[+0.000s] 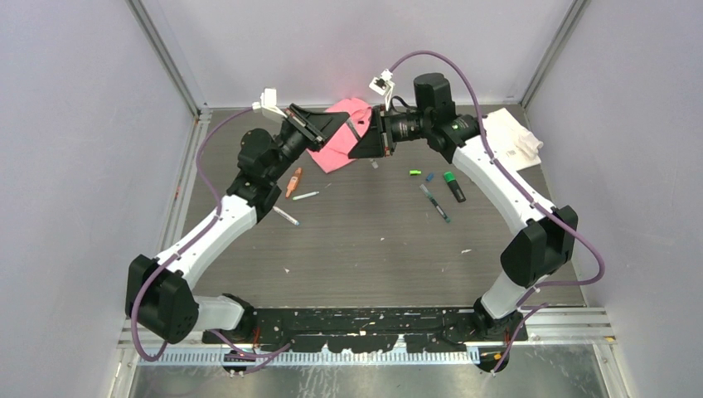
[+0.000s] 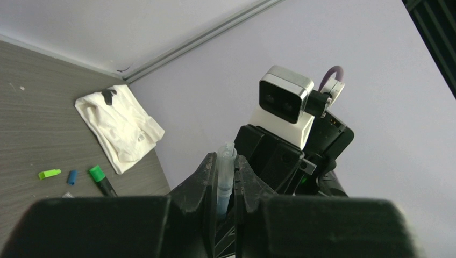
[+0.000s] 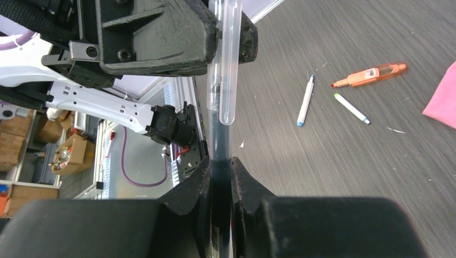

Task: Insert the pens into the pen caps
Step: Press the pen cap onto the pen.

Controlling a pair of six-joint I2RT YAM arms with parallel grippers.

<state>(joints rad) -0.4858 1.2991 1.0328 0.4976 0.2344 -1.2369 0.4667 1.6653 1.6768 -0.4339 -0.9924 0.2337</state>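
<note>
My left gripper (image 2: 226,161) is shut on a clear pen cap (image 2: 226,166). My right gripper (image 3: 220,164) is shut on a dark pen (image 3: 220,145). The two grippers meet nose to nose in the air above the pink cloth, left (image 1: 344,124) against right (image 1: 366,137). In the right wrist view the pen's front end sits inside the clear cap (image 3: 230,64), whose clip hangs down beside the barrel. On the table lie an orange pen (image 1: 293,182), two white pens (image 1: 305,196) (image 1: 286,216), a dark green pen (image 1: 433,201), a black highlighter (image 1: 453,186), a green cap (image 1: 414,172) and a blue cap (image 1: 429,177).
A pink cloth (image 1: 340,148) lies under the grippers at the back middle. A white cloth (image 1: 514,137) lies at the back right. Purple walls close in the table on three sides. White specks of debris are scattered over the grey table (image 1: 373,249).
</note>
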